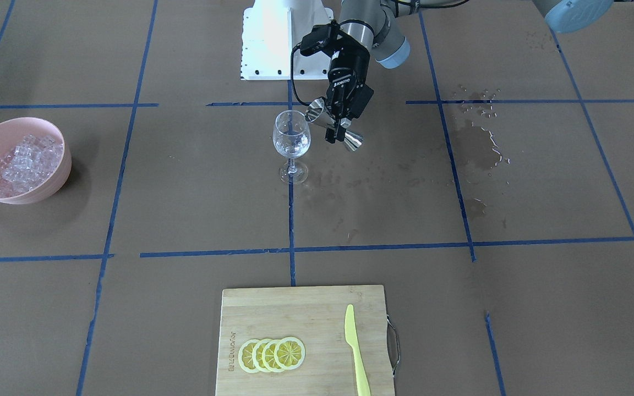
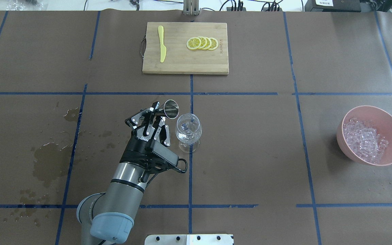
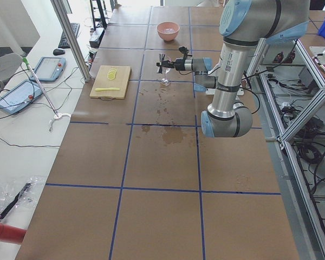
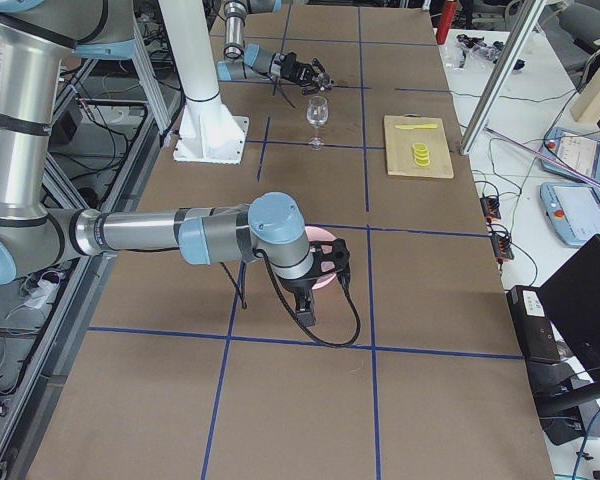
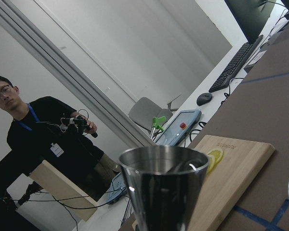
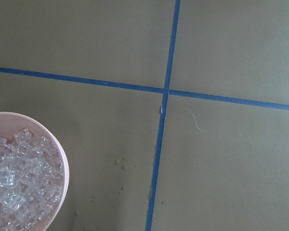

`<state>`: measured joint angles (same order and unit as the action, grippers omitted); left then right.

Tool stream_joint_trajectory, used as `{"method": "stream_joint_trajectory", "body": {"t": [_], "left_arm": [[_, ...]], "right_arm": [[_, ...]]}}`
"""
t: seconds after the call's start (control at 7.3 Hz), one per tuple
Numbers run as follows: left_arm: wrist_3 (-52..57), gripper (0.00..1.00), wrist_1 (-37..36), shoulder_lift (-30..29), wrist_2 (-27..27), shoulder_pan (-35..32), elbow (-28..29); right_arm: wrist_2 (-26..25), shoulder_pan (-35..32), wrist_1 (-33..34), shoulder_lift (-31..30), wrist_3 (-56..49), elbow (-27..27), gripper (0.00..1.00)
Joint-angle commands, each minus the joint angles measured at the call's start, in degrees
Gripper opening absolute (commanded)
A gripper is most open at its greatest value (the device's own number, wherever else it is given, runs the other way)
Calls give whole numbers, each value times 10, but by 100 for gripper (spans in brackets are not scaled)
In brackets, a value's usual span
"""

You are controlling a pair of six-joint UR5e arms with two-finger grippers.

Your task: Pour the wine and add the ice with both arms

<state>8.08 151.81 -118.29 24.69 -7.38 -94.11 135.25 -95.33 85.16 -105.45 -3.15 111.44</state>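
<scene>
Steel jigger (image 2: 171,109), clamped in the left claw (image 2: 157,112), tilts beside the wine glass (image 2: 188,131).

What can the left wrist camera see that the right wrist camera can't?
Only the left wrist camera shows the shiny metal cup up close, a wooden cutting board with a lemon slice, and a person standing behind. Only the right wrist camera shows the pink bowl holding the ice. Both show the brown table with blue tape lines.
</scene>
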Motion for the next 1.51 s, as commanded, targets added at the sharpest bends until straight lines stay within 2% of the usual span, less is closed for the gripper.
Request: {"method": "stream_joint_trajectory", "body": {"t": [0.0, 0.68, 0.96, 1.37], "left_arm": [[45, 0, -1, -1, -1, 12, -1], [226, 0, -1, -3, -3, 13, -22], [260, 0, -1, -3, -4, 12, -22], [354, 0, -1, -3, -32, 12, -23]], "right_arm": [[0, -4, 0, -5, -1, 2, 100], [1, -6, 0, -9, 0, 2, 100], [1, -6, 0, -9, 0, 1, 100], [1, -6, 0, -9, 0, 1, 100]]}}
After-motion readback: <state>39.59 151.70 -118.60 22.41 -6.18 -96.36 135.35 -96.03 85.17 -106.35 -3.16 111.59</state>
